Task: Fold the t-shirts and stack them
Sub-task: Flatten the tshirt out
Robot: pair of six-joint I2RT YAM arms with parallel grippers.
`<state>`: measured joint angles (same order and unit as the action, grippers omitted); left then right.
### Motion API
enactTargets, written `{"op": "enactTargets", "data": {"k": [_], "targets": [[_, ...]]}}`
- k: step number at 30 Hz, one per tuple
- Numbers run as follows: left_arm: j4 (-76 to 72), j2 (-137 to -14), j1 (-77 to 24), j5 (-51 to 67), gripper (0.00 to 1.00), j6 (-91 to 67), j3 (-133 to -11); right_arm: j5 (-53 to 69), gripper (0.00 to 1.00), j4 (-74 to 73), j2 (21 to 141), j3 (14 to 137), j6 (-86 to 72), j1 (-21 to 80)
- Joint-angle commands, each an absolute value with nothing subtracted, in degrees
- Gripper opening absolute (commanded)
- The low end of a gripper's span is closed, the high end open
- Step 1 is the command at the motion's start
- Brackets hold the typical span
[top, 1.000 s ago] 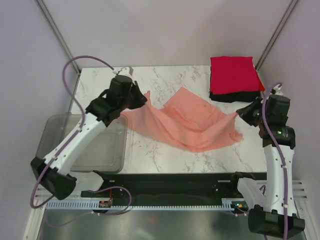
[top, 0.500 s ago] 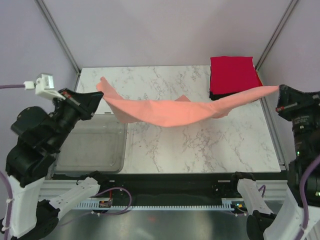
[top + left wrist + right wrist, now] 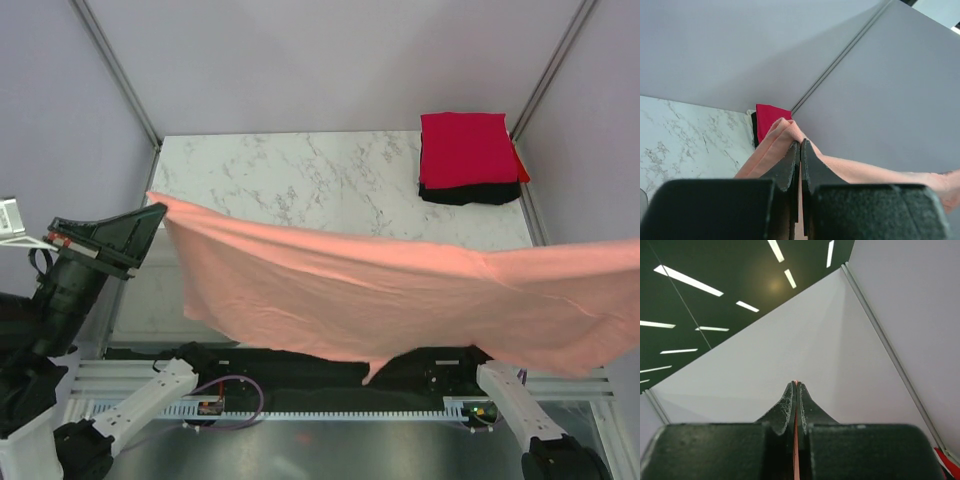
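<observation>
Marble tabletop [image 3: 330,180], salmon t-shirt [image 3: 400,300] stretched between left pincer [image 3: 800,142] and right pincer [image 3: 796,384], both clamping it

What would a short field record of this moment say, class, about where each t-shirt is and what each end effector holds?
pink t-shirt: lifted, stretched wide between the two arms
left end effector: shut on one end of the pink t-shirt
right end effector: shut on a thin pink edge of cloth
red t-shirt: folded, on top of the black t-shirt
stack location: far right corner of the table
</observation>
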<state>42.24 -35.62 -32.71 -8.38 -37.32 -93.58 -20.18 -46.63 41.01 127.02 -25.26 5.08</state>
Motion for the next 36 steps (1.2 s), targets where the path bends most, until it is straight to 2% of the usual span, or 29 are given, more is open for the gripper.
{"op": "enactTargets", "data": {"k": [1,4,8,10,15,16,17,18,19,20,21,25,28,31,36], "targets": [[37.3,-43.8,-32.5,-9.0,0.02,-40.4,-94.3,-18.5,0.00,-43.2,55.4,129.3,-21.1,5.1],[40.9,-52.5,-32.5,-15.8,0.02,-42.3,-97.5,-19.8,0.00,-42.1,62.7,129.6,-19.3,5.1],[44.1,-62.1,-32.0,-23.5,0.02,-45.7,-97.4,-21.8,0.00,-36.3,70.7,119.7,-17.4,5.2],[42.6,-67.5,-28.0,-19.1,0.02,-48.1,-94.9,-24.4,0.00,-31.4,75.8,113.9,-16.7,5.2],[33.5,-77.6,-16.7,-8.4,0.02,-52.1,-86.6,-25.1,0.00,-22.3,88.4,108.6,-16.6,4.4],[30.4,-79.4,-16.4,-7.6,0.08,-51.9,-85.0,-24.4,0.00,-21.1,92.9,108.3,-16.8,4.0],[29.3,-81.2,-16.0,-5.3,0.17,-49.9,-84.8,-23.1,0.06,-21.0,95.2,109.2,-17.1,3.5],[29.0,-84.8,-16.0,-4.6,0.39,-49.1,-85.0,-22.5,0.20,-21.2,97.2,109.5,-17.1,3.0],[28.8,-86.2,-16.0,-3.8,0.60,-48.2,-85.4,-22.1,0.73,-21.7,100.0,109.9,-17.3,2.8],[28.6,-87.6,-16.0,-1.9,0.93,-46.5,-85.5,-22.5,0.90,-23.1,100.7,110.0,-17.7,2.6],[28.5,-90.7,-16.0,-0.5,0.99,-45.4,-85.6,-22.7,0.98,-23.0,100.7,109.0,-17.8,2.6],[29.1,-94.3,-16.2,6.3,1.00,-41.9,-83.4,-20.6,0.98,-20.8,94.3,98.0,-19.5,2.7],[28.0,-90.0,-17.2,5.2,1.00,-42.7,-76.2,-16.1,0.98,-20.8,85.8,91.1,-22.4,3.3],[26.0,-86.1,-18.9,4.2,0.98,-42.9,-69.4,-8.9,0.98,-21.4,77.6,76.3,-27.2,6.1],[25.8,-85.8,-22.5,2.6,0.95,-41.6,-62.9,-5.5,0.98,-23.8,70.7,58.6,-36.0,13.4]]}}
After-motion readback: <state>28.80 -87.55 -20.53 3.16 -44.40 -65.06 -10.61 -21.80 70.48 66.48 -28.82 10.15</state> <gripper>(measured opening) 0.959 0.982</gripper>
